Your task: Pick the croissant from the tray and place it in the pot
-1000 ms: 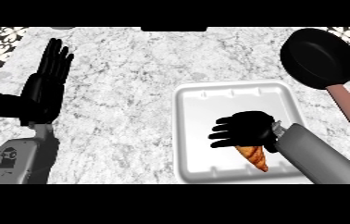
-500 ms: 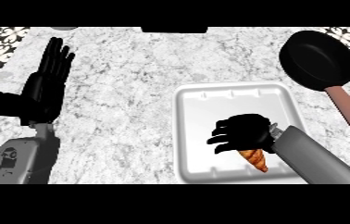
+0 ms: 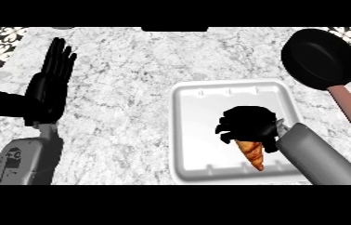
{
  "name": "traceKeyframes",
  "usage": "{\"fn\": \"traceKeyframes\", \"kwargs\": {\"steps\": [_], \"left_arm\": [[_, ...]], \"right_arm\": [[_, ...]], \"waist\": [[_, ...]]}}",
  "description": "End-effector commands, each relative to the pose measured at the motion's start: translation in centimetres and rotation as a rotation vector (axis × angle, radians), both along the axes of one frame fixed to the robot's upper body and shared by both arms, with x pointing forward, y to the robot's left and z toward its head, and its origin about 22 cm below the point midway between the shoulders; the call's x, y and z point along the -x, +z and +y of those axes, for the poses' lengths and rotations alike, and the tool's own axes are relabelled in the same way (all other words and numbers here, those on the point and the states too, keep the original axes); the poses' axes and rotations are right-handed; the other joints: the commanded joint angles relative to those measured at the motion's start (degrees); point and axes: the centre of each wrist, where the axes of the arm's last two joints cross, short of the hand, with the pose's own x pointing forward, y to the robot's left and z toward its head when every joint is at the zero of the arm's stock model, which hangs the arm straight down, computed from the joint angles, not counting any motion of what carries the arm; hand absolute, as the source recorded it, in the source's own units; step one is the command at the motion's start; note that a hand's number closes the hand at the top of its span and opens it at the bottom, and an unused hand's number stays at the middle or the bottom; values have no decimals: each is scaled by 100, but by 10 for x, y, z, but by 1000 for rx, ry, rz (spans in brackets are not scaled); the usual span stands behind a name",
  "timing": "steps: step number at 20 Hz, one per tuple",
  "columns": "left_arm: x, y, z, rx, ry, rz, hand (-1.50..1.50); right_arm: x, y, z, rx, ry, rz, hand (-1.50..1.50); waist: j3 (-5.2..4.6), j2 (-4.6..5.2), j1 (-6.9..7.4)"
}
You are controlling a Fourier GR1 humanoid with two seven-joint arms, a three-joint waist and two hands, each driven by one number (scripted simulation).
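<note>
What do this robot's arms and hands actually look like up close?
Both forearms are smooth grey cylinders ending in black hands with fingers and a thumb. The left hand joins its grey forearm through a short grey wrist section, and that forearm carries a small dark marking. The right hand meets its forearm at a short collar. No cables show.

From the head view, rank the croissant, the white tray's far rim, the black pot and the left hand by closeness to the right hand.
1. Orange-brown pointed croissant: under the right hand, fingers curled on it.
2. White square tray's far rim: just beyond the hand.
3. Black round pot: far right corner.
4. Left hand: resting open at the view's left.
</note>
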Motion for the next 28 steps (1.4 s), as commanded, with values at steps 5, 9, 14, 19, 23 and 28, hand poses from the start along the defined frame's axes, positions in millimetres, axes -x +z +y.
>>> {"fn": "traceKeyframes", "kwargs": {"steps": [5, 9, 14, 19, 23, 28], "left_arm": [[1, 1, 2, 5, 9, -8, 0], [0, 2, 0, 2, -1, -14, 0], [-1, 3, -6, 6, -25, -24, 0], [-6, 14, -14, -11, -72, -52, 0], [-8, 14, -24, -3, -111, -51, 0], [-12, 18, -34, -4, -124, -54, 0]], "right_arm": [[-59, 46, -55, -216, -829, -175, 150], [-80, 80, -68, -355, -1164, -298, 150], [-97, 130, -86, -476, -1591, -541, 150], [-106, 186, -93, -623, -1947, -851, 150], [-112, 212, -92, -647, -2193, -1102, 150], [-128, 217, -75, -560, -2434, -1319, 150]], "waist": [[89, 188, -126], [68, 216, 49], [9, 218, 262], [2, 263, 538], [-6, 325, 705], [22, 306, 750]]}}
